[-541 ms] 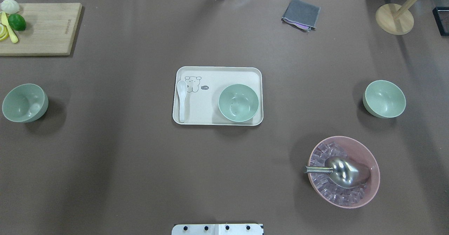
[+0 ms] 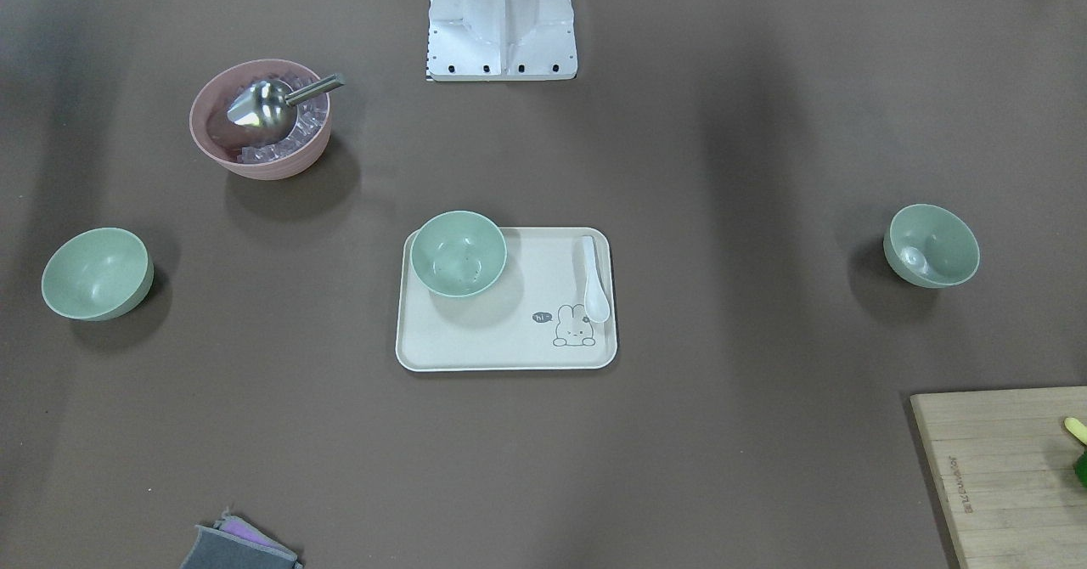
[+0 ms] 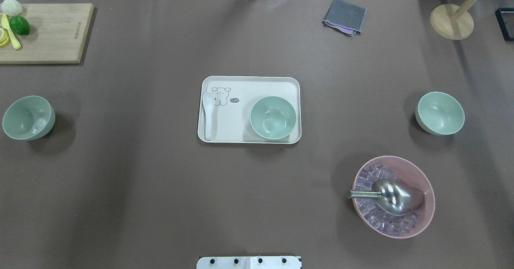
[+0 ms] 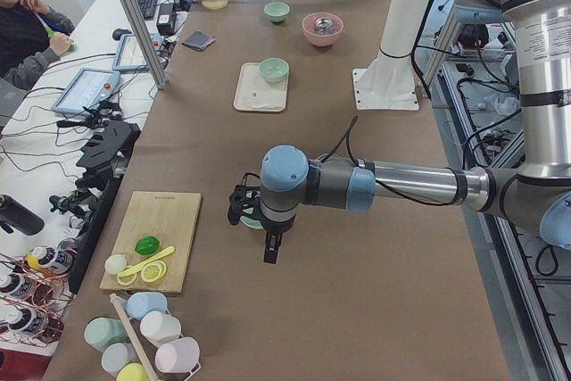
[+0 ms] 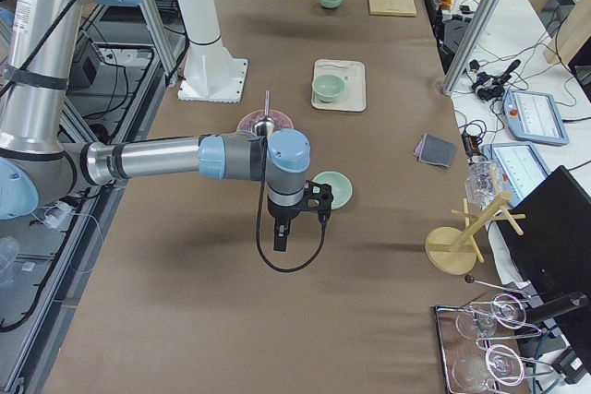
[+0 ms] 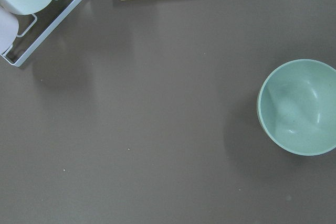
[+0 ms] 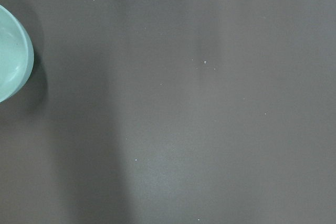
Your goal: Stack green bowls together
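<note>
Three pale green bowls stand apart on the brown table. The left green bowl (image 3: 28,117) also shows in the left wrist view (image 6: 299,107). The middle green bowl (image 3: 273,117) sits on the cream tray (image 3: 249,85). The right green bowl (image 3: 440,113) shows only as an edge in the right wrist view (image 7: 10,56). My left gripper (image 4: 239,207) hangs high beside the left bowl. My right gripper (image 5: 319,200) hangs high beside the right bowl (image 5: 334,191). Both show only in the side views, so I cannot tell whether they are open or shut.
A white spoon (image 3: 208,112) lies on the tray. A pink bowl (image 3: 426,180) with ice and a metal scoop (image 3: 391,194) stands front right. A cutting board (image 3: 52,32) with fruit is back left, a grey cloth (image 3: 344,16) and a wooden stand (image 3: 451,22) back right.
</note>
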`<state>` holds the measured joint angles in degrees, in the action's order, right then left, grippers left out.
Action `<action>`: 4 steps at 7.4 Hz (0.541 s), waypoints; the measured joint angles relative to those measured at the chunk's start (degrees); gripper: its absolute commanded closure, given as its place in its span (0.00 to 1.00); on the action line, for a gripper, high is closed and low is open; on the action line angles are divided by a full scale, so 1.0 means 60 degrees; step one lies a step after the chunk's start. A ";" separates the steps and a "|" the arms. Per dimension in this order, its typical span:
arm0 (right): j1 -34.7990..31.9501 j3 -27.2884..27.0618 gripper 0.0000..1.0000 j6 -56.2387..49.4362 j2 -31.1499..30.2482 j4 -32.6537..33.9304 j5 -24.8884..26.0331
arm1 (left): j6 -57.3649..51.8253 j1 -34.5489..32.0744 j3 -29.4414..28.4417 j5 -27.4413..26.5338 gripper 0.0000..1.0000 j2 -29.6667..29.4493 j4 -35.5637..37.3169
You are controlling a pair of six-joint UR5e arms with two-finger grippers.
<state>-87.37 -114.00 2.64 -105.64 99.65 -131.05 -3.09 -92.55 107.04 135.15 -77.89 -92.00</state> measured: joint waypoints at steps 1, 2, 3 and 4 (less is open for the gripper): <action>0.0007 -0.0007 0.00 0.0002 0.0065 -0.0099 -0.0073 | -0.0006 0.0000 0.0033 0.0006 0.02 -0.0019 -0.0010; 0.0010 -0.0001 0.00 0.0012 0.0176 -0.0486 -0.0110 | -0.0010 0.0000 0.0067 0.0009 0.02 -0.0047 -0.0012; 0.0011 0.0021 0.00 0.0022 0.0301 -0.1189 -0.0120 | -0.0011 -0.0001 0.0097 0.0007 0.02 -0.0077 -0.0014; 0.0007 0.0044 0.00 0.0027 0.0345 -0.1862 -0.0140 | -0.0012 -0.0003 0.0149 0.0005 0.02 -0.0091 -0.0020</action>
<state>-87.32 -113.74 2.80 -103.57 88.47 -131.89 -3.16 -92.57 107.94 135.18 -78.43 -92.12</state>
